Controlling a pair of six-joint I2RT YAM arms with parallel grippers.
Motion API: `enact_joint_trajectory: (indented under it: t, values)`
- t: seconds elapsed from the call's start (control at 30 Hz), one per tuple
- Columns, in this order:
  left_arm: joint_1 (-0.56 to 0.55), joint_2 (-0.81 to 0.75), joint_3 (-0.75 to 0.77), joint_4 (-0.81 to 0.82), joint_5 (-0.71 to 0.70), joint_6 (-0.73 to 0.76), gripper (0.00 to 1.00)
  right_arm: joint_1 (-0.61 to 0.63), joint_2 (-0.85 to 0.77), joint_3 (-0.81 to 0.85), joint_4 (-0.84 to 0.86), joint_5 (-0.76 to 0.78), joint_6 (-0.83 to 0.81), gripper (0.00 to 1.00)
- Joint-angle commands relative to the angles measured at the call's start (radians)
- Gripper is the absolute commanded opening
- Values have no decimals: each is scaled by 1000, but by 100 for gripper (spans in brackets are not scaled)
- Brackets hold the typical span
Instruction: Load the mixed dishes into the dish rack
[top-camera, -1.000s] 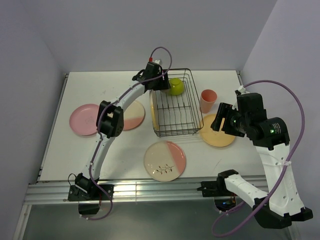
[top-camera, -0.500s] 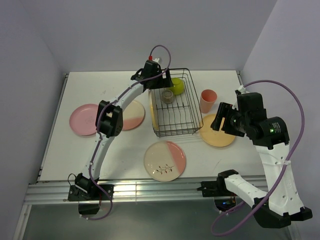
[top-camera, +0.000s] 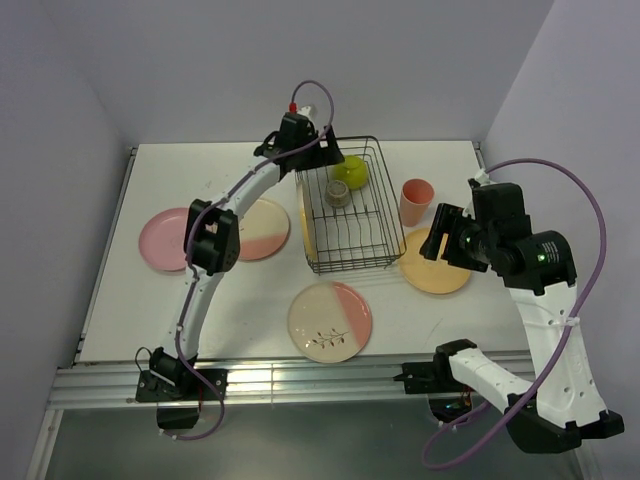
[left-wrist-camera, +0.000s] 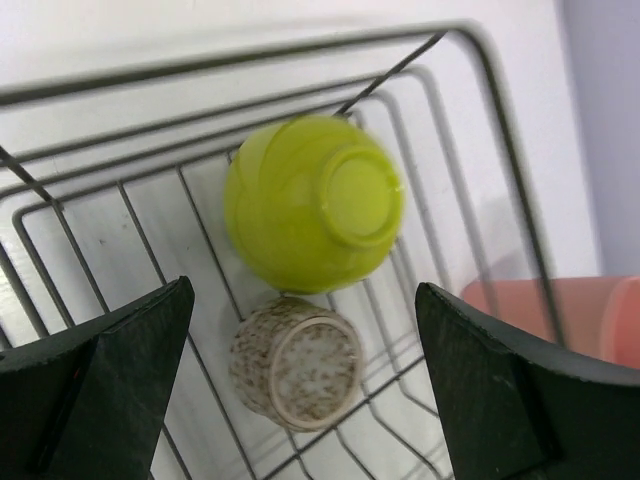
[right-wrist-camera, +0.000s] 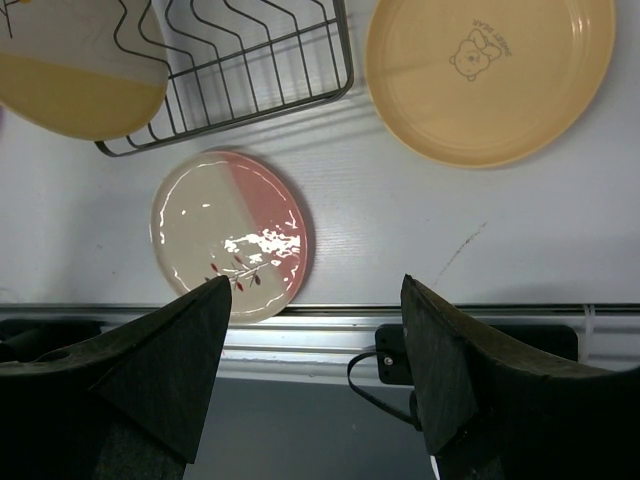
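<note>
Apparently mid-load, most dishes not yet racked. At far left on the white worktop (top-camera: 130, 300), a plain pink round plate (top-camera: 165, 240), then a cream-and-pink round plate (top-camera: 262, 228) partly under the left arm (top-camera: 250, 190). Next, the black thin-wire dish rack (top-camera: 355, 255), with a cream-and-yellow plate (top-camera: 304, 225) on edge at its left wall, whether inside it unclear. Within the rack's far end, a tiny grey speckled cup (left-wrist-camera: 296, 362) lying tilted just beside an upturned lime-green bowl (left-wrist-camera: 312, 203). Above these, left jaws wide apart, holding nothing. Nearer the front, a cream-and-pink sprigged plate (top-camera: 330, 321) flat on the worktop. Right of the rack, a salmon-pink tumbler (top-camera: 416, 202) upright and a bear-printed orange-yellow plate (top-camera: 435, 262). Over that side, right jaws also wide and empty. Likely next: lifting a flat plate and standing it on edge between the wires.
</note>
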Motion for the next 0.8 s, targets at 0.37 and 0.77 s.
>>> enact_joint_trajectory:
  t: [0.37,0.77]
  values:
    - [186,-414,-116,150,28,-217,99,-9,14,-46,114,-20,31,76]
    - [300,-795,-462,-75,50,-192,99,-17,147,-231,350,-123,106,73]
